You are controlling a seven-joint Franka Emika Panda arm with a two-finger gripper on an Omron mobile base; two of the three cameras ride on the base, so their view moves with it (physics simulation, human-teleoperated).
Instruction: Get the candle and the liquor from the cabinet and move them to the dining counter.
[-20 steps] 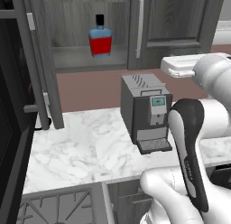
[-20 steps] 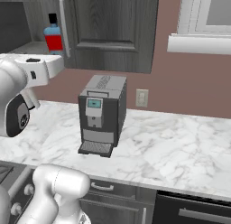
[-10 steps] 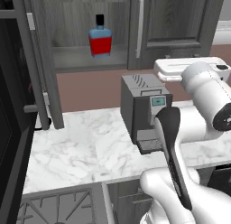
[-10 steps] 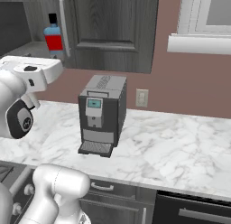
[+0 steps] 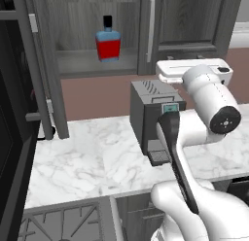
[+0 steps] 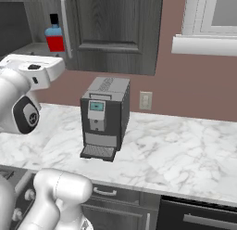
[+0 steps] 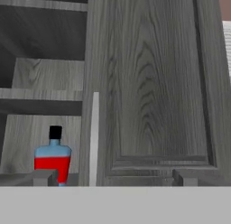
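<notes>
— Where is the liquor point(image 5: 108, 42) seen?

— It is seen standing upright on the lowest shelf of the cabinet point(image 5: 189, 21), in the left half, whose door is swung open. From the right base camera the bottle is just left of the silver bar handle point(image 6: 65, 28) of the closed right door. No candle can be made out on the shelf.

— And how are the fingers point(image 7: 43, 177) held?

— They are spread wide, with nothing between them. In the hand camera one tip is seen overlapping the lower left of the bottle's red body, and the other tip is set against the closed door panel point(image 7: 153, 83).

— What is placed below the cabinet?

— A coffee machine point(image 6: 104, 117) is set on the marble tabletop point(image 6: 176, 155), against the reddish wall. The white arm point(image 5: 204, 104) is raised above and beside it, with the hand pointed at the cabinet. A wall socket point(image 6: 145, 100) is seen just right of the machine, and a white window sill point(image 6: 206, 44) is mounted higher up on the right.
</notes>
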